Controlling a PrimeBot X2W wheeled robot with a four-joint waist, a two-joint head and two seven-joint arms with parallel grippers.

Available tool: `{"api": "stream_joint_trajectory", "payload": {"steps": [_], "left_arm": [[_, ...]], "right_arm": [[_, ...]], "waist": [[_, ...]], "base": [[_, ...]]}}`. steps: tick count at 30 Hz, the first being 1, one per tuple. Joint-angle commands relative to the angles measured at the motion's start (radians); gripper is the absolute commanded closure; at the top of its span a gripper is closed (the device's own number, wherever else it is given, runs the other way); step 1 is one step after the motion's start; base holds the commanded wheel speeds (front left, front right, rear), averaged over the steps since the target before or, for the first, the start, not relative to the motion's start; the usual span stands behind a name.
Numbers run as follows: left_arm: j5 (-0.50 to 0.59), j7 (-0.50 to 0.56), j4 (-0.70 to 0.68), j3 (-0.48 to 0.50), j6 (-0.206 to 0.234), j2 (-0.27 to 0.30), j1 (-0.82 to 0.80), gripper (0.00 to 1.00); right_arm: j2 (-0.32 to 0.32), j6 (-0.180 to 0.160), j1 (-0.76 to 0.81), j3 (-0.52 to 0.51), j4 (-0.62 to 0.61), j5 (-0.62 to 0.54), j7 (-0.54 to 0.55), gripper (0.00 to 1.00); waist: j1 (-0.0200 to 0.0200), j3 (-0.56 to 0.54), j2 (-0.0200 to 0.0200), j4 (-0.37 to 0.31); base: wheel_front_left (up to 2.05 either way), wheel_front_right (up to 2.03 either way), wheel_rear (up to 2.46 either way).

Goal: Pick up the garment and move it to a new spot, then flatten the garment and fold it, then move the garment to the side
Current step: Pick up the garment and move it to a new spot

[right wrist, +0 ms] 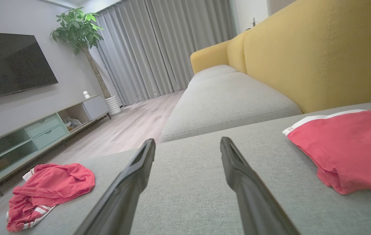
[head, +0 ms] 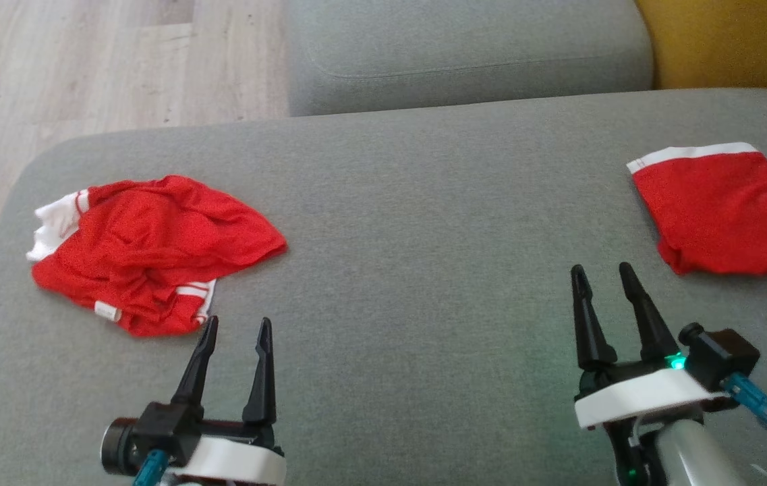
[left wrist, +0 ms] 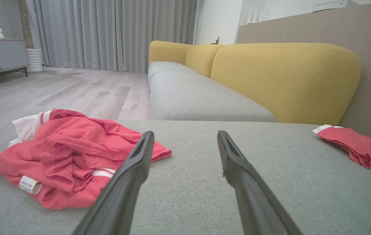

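A crumpled red garment [head: 150, 250] with white trim lies on the left part of the grey cushion [head: 410, 223]; the left wrist view has this garment [left wrist: 71, 153] at left, the right wrist view has it [right wrist: 50, 189] at lower left. My left gripper [head: 235, 327] stands open just right of and nearer than the garment, not touching it, its fingers [left wrist: 136, 160] empty. At the right, my right gripper [head: 604, 271] is open and empty, with its fingers [right wrist: 231, 160] apart.
A second red garment [head: 724, 209], folded flat with a white band, lies at the cushion's right edge [right wrist: 348, 147]. Beyond stand another grey seat cushion [head: 464, 54] and a yellow backrest [left wrist: 283, 75]. Wood floor [head: 86, 67] lies off the left edge.
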Motion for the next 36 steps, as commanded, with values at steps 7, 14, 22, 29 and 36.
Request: {"api": "stream_joint_trajectory", "payload": {"steps": [7,14,22,29,36], "left_arm": [[0.009,-0.005,-0.028,0.051,0.003,0.001,-0.04,0.0],[0.016,-0.005,-0.022,0.074,0.001,0.001,-0.007,0.0],[0.031,-0.005,-0.014,0.088,-0.009,0.001,0.017,0.0],[0.027,-0.005,0.002,0.085,-0.025,0.001,0.03,0.0],[0.071,-0.005,0.047,0.038,-0.052,0.007,-0.016,0.0]], "right_arm": [[0.0,-0.001,0.0,0.072,-0.027,0.007,-0.011,0.0],[0.0,-0.001,0.021,0.116,0.003,0.014,-0.011,0.0],[0.0,-0.001,0.041,0.179,0.017,0.035,-0.011,0.0],[0.0,-0.001,0.045,0.204,0.021,0.05,-0.011,0.0],[0.0,-0.001,0.021,0.176,0.023,0.013,-0.011,0.0]], "waist": [[0.0,-0.019,0.0,0.082],[0.0,-0.045,0.0,0.193],[0.0,-0.072,0.0,0.31],[0.0,-0.077,0.0,0.35],[0.0,-0.043,0.0,0.331]], "base": [[0.0,0.0,0.0],[0.0,0.0,0.0],[0.0,0.0,0.0],[0.0,0.0,0.0],[0.0,0.0,0.0]]}}
